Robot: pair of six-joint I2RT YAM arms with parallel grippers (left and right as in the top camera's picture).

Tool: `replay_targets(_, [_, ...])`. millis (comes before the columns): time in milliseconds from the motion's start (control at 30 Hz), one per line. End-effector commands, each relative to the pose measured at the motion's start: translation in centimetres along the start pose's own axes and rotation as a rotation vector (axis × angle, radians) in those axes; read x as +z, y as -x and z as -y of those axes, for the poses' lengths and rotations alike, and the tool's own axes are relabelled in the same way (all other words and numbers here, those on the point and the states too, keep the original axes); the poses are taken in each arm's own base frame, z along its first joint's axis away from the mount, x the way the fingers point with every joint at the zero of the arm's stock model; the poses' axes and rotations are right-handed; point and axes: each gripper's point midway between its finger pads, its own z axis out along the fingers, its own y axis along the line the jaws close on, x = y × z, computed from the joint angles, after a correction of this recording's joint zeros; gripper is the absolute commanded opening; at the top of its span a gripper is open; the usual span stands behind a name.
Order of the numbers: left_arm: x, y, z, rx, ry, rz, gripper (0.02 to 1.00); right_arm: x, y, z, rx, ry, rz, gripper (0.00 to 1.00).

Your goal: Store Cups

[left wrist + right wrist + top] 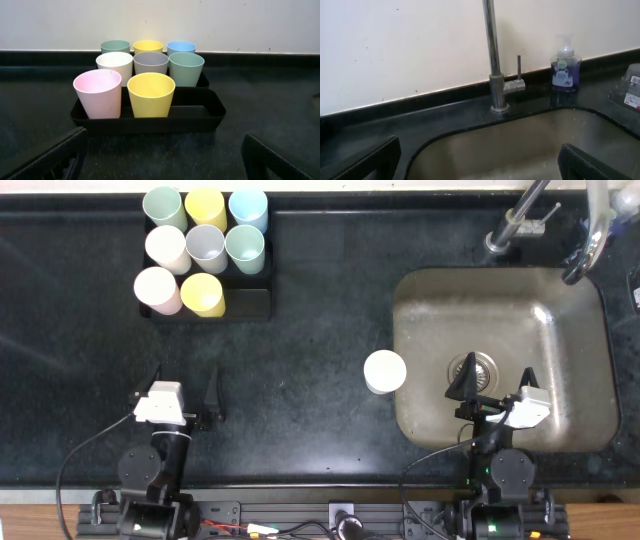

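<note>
A black tray (pixel 250 304) (pixel 210 107) at the back left of the dark worktop holds several pastel cups in rows, among them a pink cup (pixel 157 290) (pixel 98 93) and a yellow cup (pixel 202 295) (pixel 150 93) in the front row. The tray's front right slot is vacant. A lone white cup (pixel 385 371) stands on the counter just left of the sink. My left gripper (pixel 185 392) (pixel 165 155) is open, in front of the tray and apart from it. My right gripper (pixel 492 382) (pixel 480 160) is open above the sink basin.
The steel sink (pixel 570 290) (pixel 520 145) fills the right side, with a tall faucet (pixel 520 215) (pixel 492 60) behind it. A soap bottle (pixel 565 67) stands on the counter at the back wall. Bare counter lies between the tray and the sink.
</note>
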Motion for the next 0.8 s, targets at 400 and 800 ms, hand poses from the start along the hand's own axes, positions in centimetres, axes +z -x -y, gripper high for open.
replay_targets(400, [0.0, 0.0, 0.1, 0.022, -0.007, 0.005, 1.000, -4.2, 8.8, -8.2, -0.246, 0.392, -0.225, 0.996])
replay_targets(800, [0.0, 0.0, 0.1, 0.022, -0.007, 0.005, 1.000, -3.8, 7.7, -7.4, -0.612, 0.215, -1.057, 0.998])
